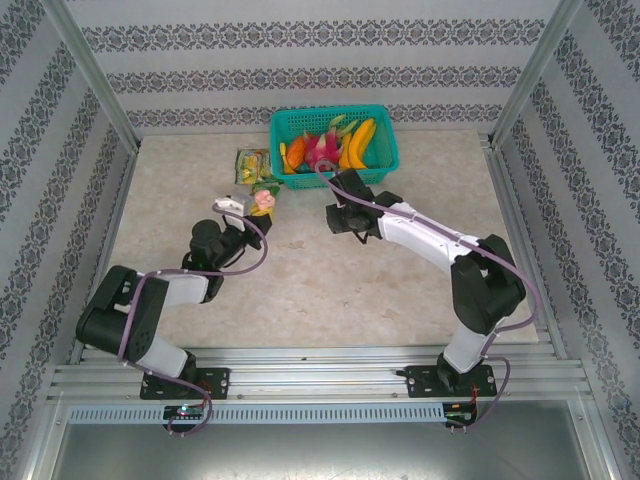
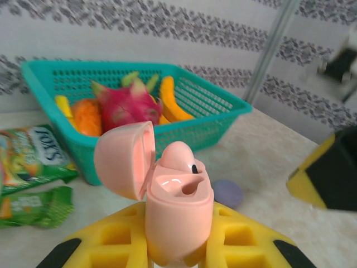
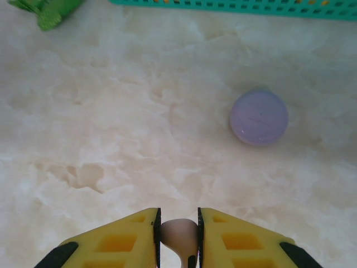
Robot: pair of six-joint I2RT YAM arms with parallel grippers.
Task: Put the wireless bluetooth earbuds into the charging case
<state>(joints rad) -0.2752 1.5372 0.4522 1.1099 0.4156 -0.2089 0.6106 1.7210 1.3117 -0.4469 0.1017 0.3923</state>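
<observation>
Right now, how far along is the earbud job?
Done: the pink plastic charging case stands open, its hinged lid tipped back, and one pale pink earbud seems seated inside. In hand: the left claw grips the case, and the right claw pinches a second pale pink earbud. Left: fill the empty socket.

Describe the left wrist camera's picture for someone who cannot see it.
The yellow left gripper clamps a pink charging case, lid flipped open, one pink earbud seated beside an empty socket. Behind stand a teal basket of fruit, green snack packets at left and a lilac disc.
</observation>
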